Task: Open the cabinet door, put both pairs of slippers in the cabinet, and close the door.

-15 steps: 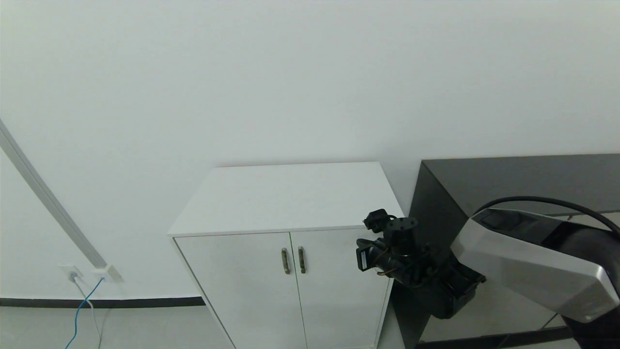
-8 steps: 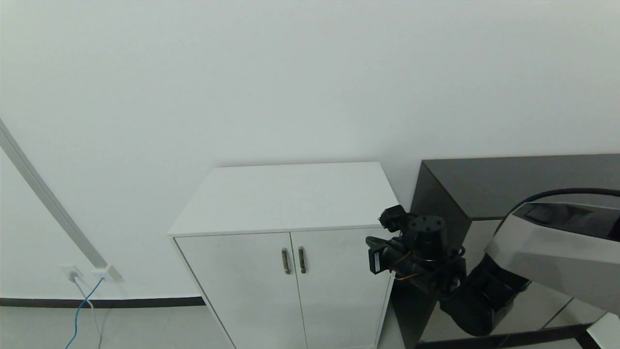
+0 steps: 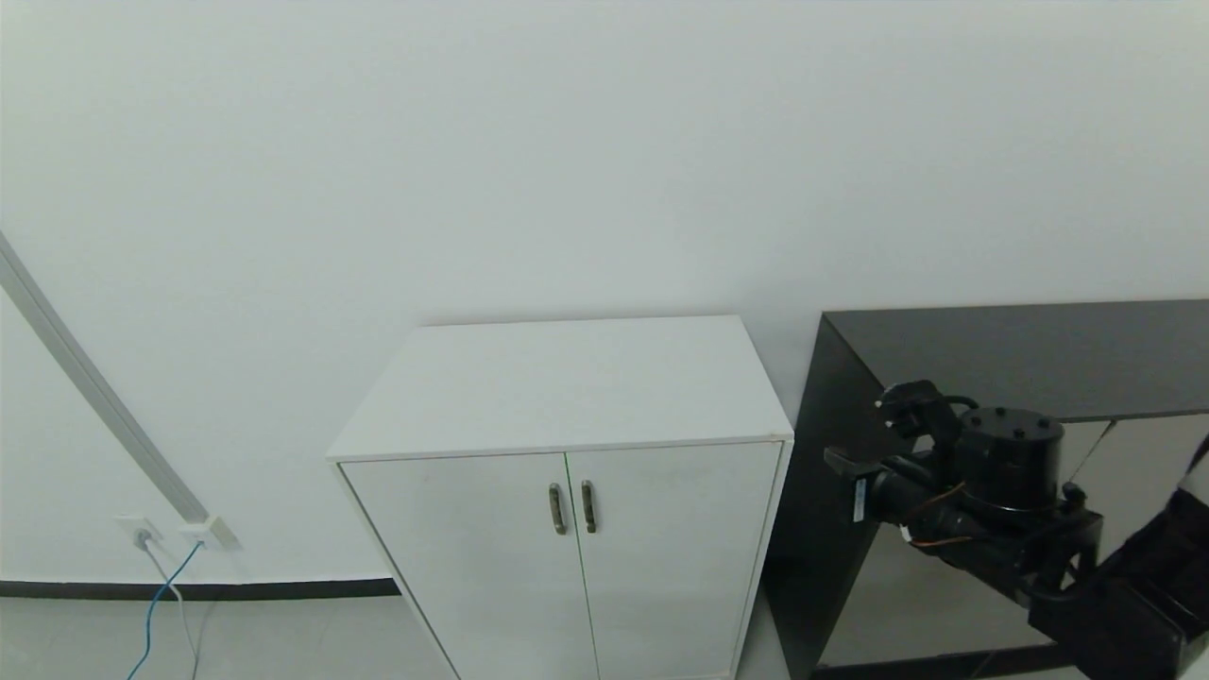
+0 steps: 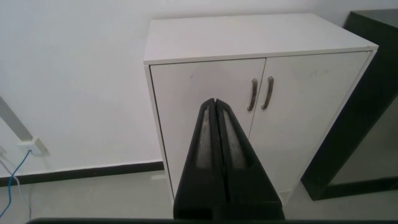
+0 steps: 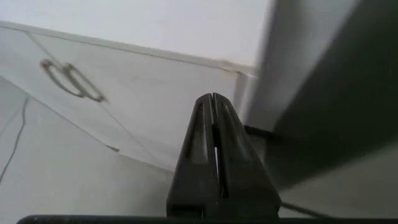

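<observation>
Hovering with its jaws pressed together, the right gripper (image 3: 843, 463) sits off the right front corner of the white cabinet (image 3: 567, 387), before a dark table (image 3: 1020, 349), and looks the nearer arm; the left gripper (image 4: 214, 109), jaws likewise closed, faces the doors (image 4: 298, 124) from farther back. Beyond them the one cabinet stands against the wall, both of its two doors shut, its two handles (image 3: 557, 508) upright side by side at the centre seam, to the right gripper's left.

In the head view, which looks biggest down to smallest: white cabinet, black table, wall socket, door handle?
white cabinet
black table (the picture's edge cuts both off)
wall socket and door handle: about alike, unranked
</observation>
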Available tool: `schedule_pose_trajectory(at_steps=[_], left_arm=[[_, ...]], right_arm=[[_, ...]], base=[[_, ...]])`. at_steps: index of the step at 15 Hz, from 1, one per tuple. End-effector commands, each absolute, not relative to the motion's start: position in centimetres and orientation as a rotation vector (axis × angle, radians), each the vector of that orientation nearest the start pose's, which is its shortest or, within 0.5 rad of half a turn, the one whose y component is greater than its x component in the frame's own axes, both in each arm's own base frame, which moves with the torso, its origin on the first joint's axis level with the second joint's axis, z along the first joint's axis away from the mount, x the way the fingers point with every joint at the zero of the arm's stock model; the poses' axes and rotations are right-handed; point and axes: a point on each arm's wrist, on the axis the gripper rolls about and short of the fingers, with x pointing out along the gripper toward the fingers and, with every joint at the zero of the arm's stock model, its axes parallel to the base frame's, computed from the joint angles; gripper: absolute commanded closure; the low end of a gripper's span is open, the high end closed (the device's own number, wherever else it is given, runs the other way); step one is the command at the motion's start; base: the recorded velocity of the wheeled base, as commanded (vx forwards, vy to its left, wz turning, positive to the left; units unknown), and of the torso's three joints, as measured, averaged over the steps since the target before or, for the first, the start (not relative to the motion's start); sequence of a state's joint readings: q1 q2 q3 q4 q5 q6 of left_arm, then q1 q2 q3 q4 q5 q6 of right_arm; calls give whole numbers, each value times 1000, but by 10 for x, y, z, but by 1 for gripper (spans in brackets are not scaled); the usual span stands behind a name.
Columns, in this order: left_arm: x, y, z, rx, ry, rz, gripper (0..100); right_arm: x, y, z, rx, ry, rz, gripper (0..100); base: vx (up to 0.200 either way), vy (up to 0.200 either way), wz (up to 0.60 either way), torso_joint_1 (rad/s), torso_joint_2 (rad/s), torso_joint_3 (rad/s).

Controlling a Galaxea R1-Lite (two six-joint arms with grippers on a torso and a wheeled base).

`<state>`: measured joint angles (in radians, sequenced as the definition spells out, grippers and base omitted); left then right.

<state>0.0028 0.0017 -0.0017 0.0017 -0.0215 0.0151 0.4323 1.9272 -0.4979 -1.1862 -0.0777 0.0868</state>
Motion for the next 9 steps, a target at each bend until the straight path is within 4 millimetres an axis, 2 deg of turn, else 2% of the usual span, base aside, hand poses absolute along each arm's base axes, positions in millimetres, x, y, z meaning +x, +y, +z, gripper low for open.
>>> schedule_pose_trajectory(at_steps=[1, 5, 9], left_arm=[[-23, -1, 76, 15, 1, -18, 100], [-23, -1, 76, 14, 1, -18, 100], [-23, -1, 76, 15, 1, -18, 100]], right_arm=[[256, 93, 104, 34, 241, 249, 100], [236, 58, 102, 35, 252, 95, 100], [208, 37, 109, 41, 235, 36, 100]], base=[[0, 0, 0, 0, 0, 0], [0, 0, 0, 0, 0, 0], [0, 0, 0, 0, 0, 0]])
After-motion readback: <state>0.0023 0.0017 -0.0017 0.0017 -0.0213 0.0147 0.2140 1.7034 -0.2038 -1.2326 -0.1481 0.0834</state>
